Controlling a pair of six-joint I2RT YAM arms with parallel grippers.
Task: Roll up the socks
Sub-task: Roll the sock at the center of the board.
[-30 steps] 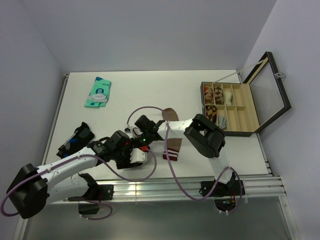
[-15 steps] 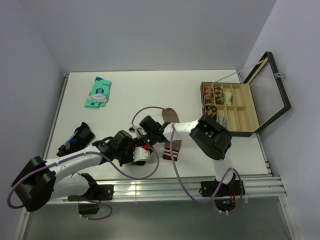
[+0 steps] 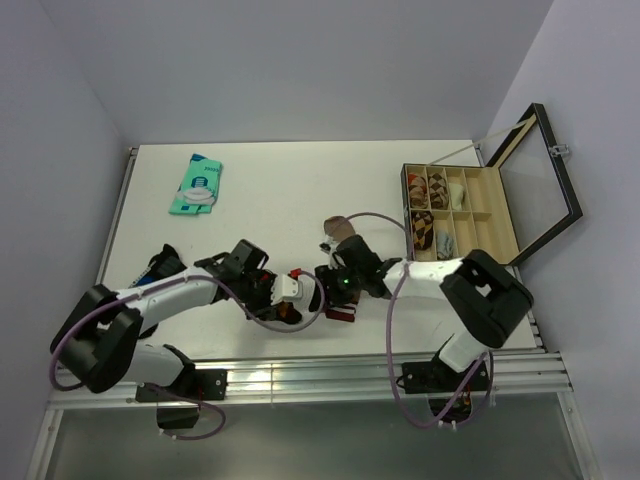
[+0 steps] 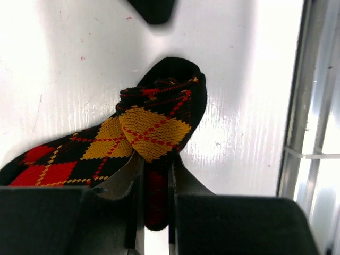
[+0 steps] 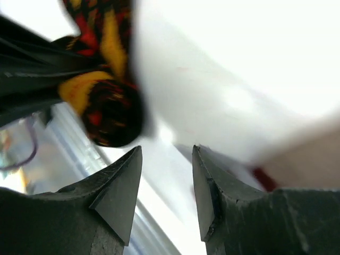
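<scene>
The black argyle sock (image 4: pixel 154 127), with red and yellow diamonds, lies folded over on the white table. My left gripper (image 4: pixel 155 159) is shut on its folded edge, and cloth fills the gap between the jaws. From above, the sock (image 3: pixel 287 314) is a dark lump under the left gripper (image 3: pixel 290 300). My right gripper (image 5: pixel 167 151) is open and holds nothing. The blurred argyle sock (image 5: pixel 109 109) is just off its left fingertip. The tan-brown sock (image 3: pixel 345 230) lies under the right gripper (image 3: pixel 322 288), with its maroon cuff (image 3: pixel 341 314) toward the near edge.
A teal flat packet (image 3: pixel 197 184) lies at the back left. An open compartment box (image 3: pixel 480 215) with rolled socks stands at the right, its lid (image 3: pixel 545 180) raised. A dark bundle (image 3: pixel 160 268) sits by the left arm. Metal rails (image 3: pixel 380 365) run along the near edge.
My left gripper moved right and closed on the argyle sock. The right arm swung its elbow out to the right, and its gripper opened and shifted right over the tan sock.
</scene>
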